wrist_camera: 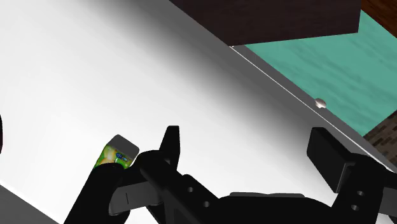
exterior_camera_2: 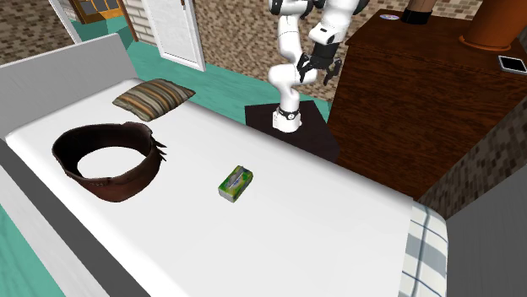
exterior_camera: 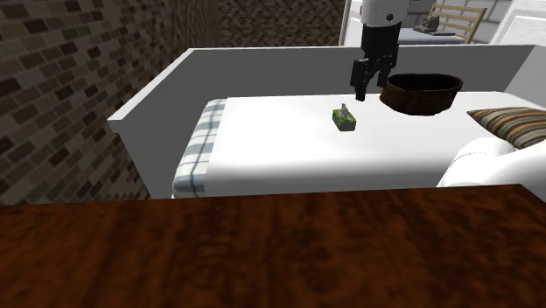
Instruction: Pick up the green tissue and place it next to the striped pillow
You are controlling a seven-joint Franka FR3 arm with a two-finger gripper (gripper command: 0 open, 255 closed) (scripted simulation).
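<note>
Hovers high by the bed (exterior_camera: 289,144) with jaws spread, empty. Has yet to reach the green tissue pack (exterior_camera: 344,117), lying mid-bed, well apart from the striped pillow (exterior_camera: 512,125). Leaves grasp, carry and placement undone.

Green tissue pack on the white bed, with the arm raised beyond the far edge.
The green tissue pack (exterior_camera_2: 235,183) lies flat near the middle of the white bed (exterior_camera_2: 321,228). It is well apart from the striped pillow (exterior_camera_2: 154,97), which sits farther back toward the second exterior view's left, near the white headboard (exterior_camera_2: 59,72). A round brown basket (exterior_camera_2: 114,186) rests on the sheet to the left of the pack and nearer than the pillow. Past the bed's far edge, the white arm (exterior_camera_2: 287,51) rises from its dark stand (exterior_camera_2: 296,135) on the teal floor (exterior_camera_2: 228,84). Its black gripper (exterior_camera_2: 318,74) hangs in the air with fingers apart, beside a dark wooden table (exterior_camera_2: 405,101). A plaid blanket (exterior_camera_2: 422,253) covers the bed's near right end.
</note>
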